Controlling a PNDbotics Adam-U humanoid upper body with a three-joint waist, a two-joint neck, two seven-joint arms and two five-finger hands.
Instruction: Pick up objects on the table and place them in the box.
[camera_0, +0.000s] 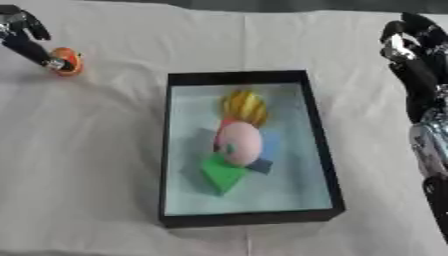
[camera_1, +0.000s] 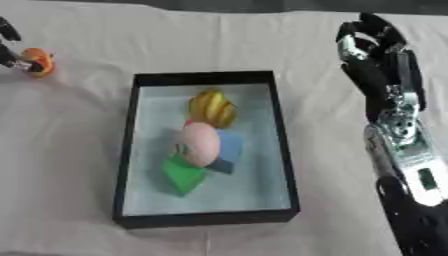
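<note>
One small orange object (camera_0: 68, 61), round and too blurred to name more closely, sits on the white tablecloth (camera_0: 87, 165) at the far left in the left eye view, well apart from the box. The left hand (camera_0: 24, 31) meets it there, one fingertip touching its near side and the other fingers curled above; whether they have closed round it cannot be told. By the look of things this is the pick-up step for the last loose item (no other stray object shows on the cloth). The next move would call for closing on the orange thing, lifting it clear and carrying it rightward over the near wall of the box.

The black box (camera_0: 249, 218) lies at centre, long side running away from the robot, and already holds a cluster: a yellow ridged piece (camera_0: 244, 106) at the far end, a pale pink egg-shaped object (camera_0: 239, 143) in the middle, a green block (camera_0: 220, 173) nearest the robot, and a blue block (camera_0: 268, 145) partly hidden beside the pink one.

From the right eye view, the right hand (camera_1: 372, 47) stands idle at the upper right, raised above the cloth, fingers curled and holding nothing, well clear of the box rim.
</note>
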